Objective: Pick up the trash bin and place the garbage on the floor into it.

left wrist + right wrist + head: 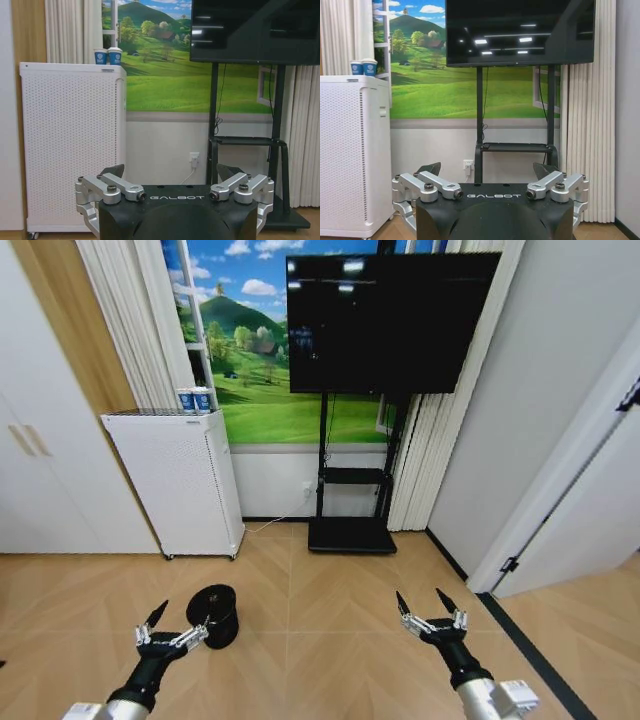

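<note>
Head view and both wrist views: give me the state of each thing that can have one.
trash bin: upright on the floor, not held, beside the left end effector
left end effector: open, empty, held low
right end effector: open, empty, held low
TV screen: dark, on its stand
two cups: upright on the white appliance

White perforated appliance (180, 480) (two blue-and-white cups (195, 399) on top), black screen (385, 320) on stand (352, 490), landscape mural (260, 370), white curtains (135, 325).
</note>
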### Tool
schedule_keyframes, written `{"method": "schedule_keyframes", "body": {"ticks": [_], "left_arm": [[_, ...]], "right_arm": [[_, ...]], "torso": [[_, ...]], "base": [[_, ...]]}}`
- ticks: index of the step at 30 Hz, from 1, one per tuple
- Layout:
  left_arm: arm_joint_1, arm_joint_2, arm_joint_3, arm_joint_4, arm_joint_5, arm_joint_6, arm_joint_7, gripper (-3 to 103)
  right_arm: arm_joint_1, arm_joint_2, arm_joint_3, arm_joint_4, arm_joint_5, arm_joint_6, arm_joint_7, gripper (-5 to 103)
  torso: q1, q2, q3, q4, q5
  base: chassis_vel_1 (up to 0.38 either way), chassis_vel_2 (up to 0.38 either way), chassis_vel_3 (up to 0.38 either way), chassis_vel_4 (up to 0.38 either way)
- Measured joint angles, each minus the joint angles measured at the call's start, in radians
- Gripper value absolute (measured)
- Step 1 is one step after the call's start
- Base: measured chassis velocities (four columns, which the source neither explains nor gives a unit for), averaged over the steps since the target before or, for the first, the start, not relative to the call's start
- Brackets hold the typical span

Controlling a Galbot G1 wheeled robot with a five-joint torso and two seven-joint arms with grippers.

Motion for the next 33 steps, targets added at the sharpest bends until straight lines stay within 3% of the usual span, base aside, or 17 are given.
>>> {"method": "schedule_keyframes", "body": {"ticks": [9,33], "left_arm": [[0.000,0.000,0.000,0.000,0.000,0.000,0.000,100],[0.000,0.000,0.000,0.000,0.000,0.000,0.000,100]], "right_arm": [[0.000,0.000,0.000,0.000,0.000,0.000,0.000,100],[0.000,0.000,0.000,0.000,0.000,0.000,0.000,100]], "torso": [[0.000,0.000,0.000,0.0000,-0.0005],[0.000,-0.001,0.000,0.0000,0.0001]], "base": [[0.364,0.037,-0.355,-0.016],[-0.004,-0.014,-0.008,0.007]]}}
